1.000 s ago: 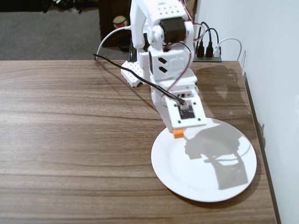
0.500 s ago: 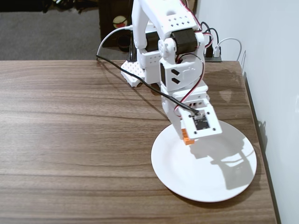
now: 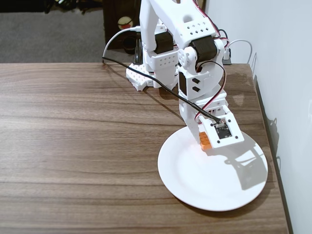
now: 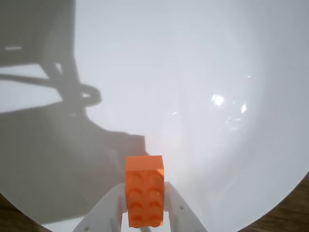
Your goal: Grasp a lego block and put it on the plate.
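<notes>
The small orange lego block (image 4: 144,191) sits between my white fingers at the bottom of the wrist view, studs facing the camera. My gripper (image 4: 145,200) is shut on it, one finger on each long side. The large white plate (image 4: 203,72) fills the wrist view beneath the block. In the fixed view the gripper (image 3: 204,145) hangs over the plate's (image 3: 195,185) upper left part, and only a bit of the orange block (image 3: 204,142) shows under the wrist camera board. I cannot tell whether the block touches the plate.
The plate lies at the right of a dark wooden table (image 3: 73,146), close to its right edge and a white wall (image 3: 282,48). The arm's white base (image 3: 146,73) stands at the table's back edge, with black and white cables (image 3: 117,61) trailing from it.
</notes>
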Motion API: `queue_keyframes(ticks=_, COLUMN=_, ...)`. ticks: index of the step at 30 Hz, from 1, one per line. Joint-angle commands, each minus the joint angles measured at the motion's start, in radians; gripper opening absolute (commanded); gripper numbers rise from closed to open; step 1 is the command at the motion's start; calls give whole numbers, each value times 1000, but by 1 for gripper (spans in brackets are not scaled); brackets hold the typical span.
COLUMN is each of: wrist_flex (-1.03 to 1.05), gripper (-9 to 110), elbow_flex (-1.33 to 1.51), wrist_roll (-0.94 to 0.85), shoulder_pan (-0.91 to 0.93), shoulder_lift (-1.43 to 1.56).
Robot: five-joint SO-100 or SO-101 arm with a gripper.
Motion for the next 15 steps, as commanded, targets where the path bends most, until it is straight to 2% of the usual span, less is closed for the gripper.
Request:
queue_keyframes(ticks=1, wrist_flex=-9, gripper=7, elbow_flex=3, wrist_roll=5, shoulder_pan=-5, shoulder_lift=5)
queue_keyframes(ticks=8, wrist_flex=-12, gripper=8, elbow_flex=26, wrist_roll=5, shoulder_pan=-5, shoulder_lift=18)
queue_keyframes(ticks=15, wrist_flex=-2, gripper=19, elbow_flex=35, wrist_roll=15, shoulder_pan=-3, shoulder_lift=37)
